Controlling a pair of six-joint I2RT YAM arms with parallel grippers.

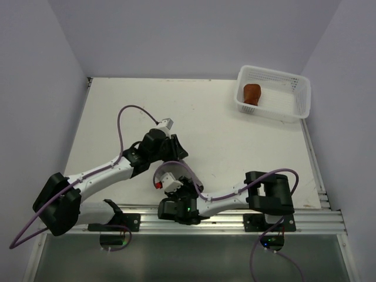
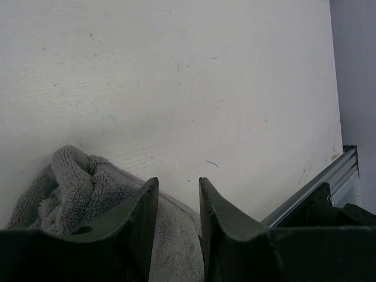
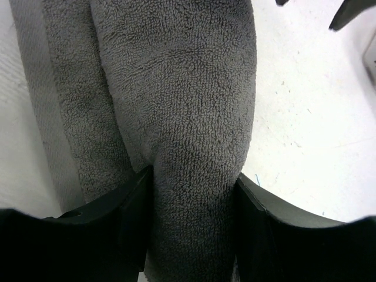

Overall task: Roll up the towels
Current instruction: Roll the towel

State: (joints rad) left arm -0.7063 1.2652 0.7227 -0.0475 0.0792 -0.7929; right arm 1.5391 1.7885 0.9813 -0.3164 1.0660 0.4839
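Note:
The grey towel (image 3: pixel 176 88) lies on the white table as a thick lengthwise roll with a flatter fold beside it. My right gripper (image 3: pixel 194 174) straddles the roll, and both fingers press against its sides. In the left wrist view the grey towel (image 2: pixel 70 188) is bunched at the lower left and runs back between the fingers of my left gripper (image 2: pixel 178 182), which is partly open. From above, the left gripper (image 1: pixel 175 153) and right gripper (image 1: pixel 175 176) meet near the table's front centre and hide the grey towel. The rust-brown towel (image 1: pixel 252 93) sits rolled in the basket.
A white mesh basket (image 1: pixel 299 97) stands at the table's far right corner. An aluminium rail (image 1: pixel 235 218) runs along the near edge, where both arm bases sit. Purple cables loop over both arms.

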